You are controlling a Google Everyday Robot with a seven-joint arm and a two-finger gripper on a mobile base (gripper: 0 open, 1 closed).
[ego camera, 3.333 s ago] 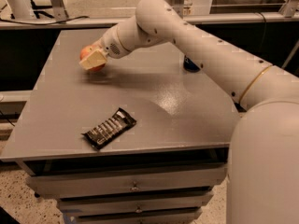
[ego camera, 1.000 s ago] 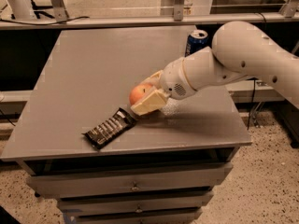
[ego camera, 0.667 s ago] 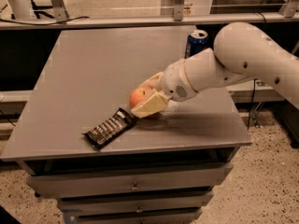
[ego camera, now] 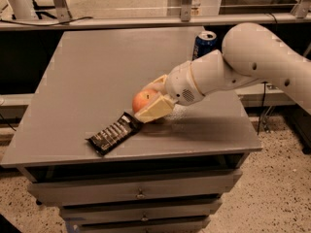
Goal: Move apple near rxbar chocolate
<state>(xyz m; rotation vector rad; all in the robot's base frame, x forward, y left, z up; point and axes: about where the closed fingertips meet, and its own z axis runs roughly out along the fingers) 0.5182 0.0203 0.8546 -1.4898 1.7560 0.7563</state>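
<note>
The orange-red apple (ego camera: 142, 101) is between the pale fingers (ego camera: 156, 109) of my gripper (ego camera: 149, 101), on the grey table (ego camera: 92, 67) near its front edge. The gripper is opening around the apple. The rxbar chocolate (ego camera: 114, 132), a flat black bar with pale lettering, lies diagonally on the table just left of and below the apple, its upper end almost touching the lower finger. My white arm reaches in from the right.
A blue soda can (ego camera: 204, 44) stands at the back right of the table, behind the arm. Drawers (ego camera: 138, 193) sit under the tabletop. A rail and metal posts run along the table's far edge.
The arm has carried the apple from the table's back left to the front middle, beside the black bar. Over the last second it has barely moved.
</note>
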